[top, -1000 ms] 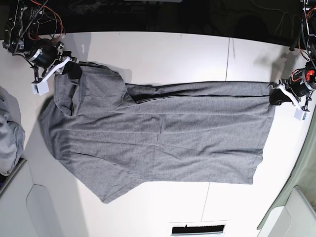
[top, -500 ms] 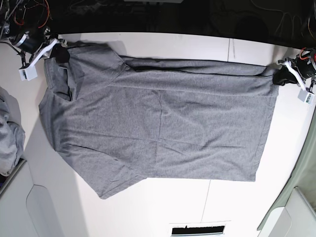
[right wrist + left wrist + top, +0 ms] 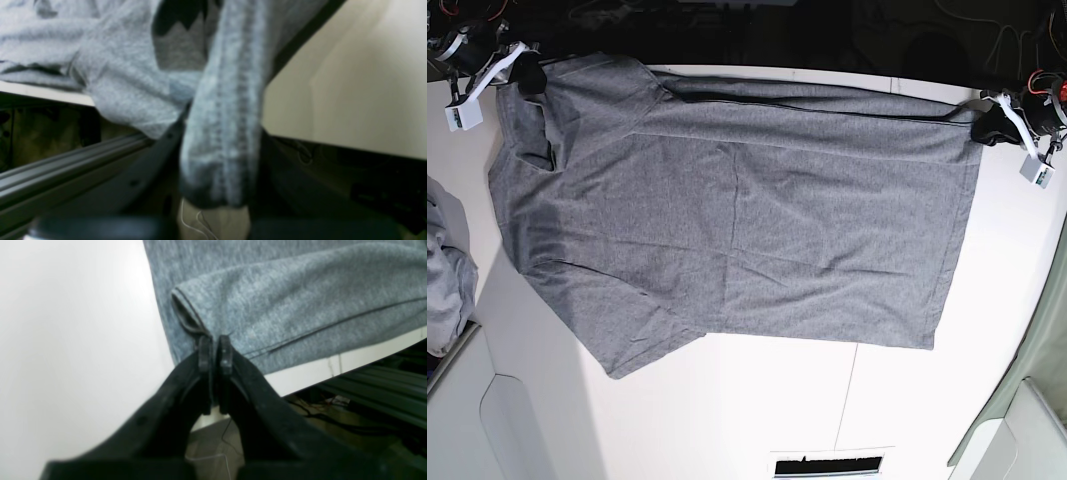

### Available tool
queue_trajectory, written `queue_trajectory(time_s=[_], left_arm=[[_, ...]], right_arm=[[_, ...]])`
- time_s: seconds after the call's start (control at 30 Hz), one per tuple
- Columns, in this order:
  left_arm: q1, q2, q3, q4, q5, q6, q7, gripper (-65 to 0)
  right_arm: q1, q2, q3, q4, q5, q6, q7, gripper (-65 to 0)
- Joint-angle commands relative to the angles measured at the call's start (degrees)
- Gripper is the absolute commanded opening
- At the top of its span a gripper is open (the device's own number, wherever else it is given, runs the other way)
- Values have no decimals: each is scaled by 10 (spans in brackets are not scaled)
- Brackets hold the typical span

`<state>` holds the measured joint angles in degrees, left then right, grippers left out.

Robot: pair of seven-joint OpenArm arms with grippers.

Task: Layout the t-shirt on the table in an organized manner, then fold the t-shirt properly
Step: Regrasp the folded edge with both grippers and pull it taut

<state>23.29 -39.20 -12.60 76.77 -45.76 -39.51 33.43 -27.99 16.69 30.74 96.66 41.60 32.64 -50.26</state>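
Table (image 3: 757, 420) bears the t-shirt (image 3: 727, 220) spread nearly flat across its middle, layout mostly done, folding not begun. At two o'clock, left gripper (image 3: 992, 125) pinches its hem corner; at ten o'clock, right gripper (image 3: 525, 75) pinches the shoulder.

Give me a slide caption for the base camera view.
Both grippers, left and right, pinch the grey t-shirt at its far corners, stretched across the white table.
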Motion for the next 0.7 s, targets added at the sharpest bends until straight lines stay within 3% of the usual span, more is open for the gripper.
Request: queue_trajectory(time_s=[0.0,0.2,0.27,0.33,0.5,0.67], left_arm=[[-1,-13,-5,7,-8,-5,-4,-650],[-1,-13,-5,7,-8,-5,-1,-628],[-1,-13,-5,7,-8,-5,4,-580],[-1,-13,-5,7,-9,-5,14,-534],[-1,-13,-32,14,-75,-5,64,-416],[-1,-13,-98,32,-101,-5,67,-404]], right_arm=[[-3,8,6,10,9,7,7,-650],[1,8,6,10,9,6,7,-644],[0,8,6,10,8,6,7,-527],[0,8,6,10,8,6,7,-460],[0,8,33,22,9,6,10,-452],[1,9,92,47,15,6,27,-452]])
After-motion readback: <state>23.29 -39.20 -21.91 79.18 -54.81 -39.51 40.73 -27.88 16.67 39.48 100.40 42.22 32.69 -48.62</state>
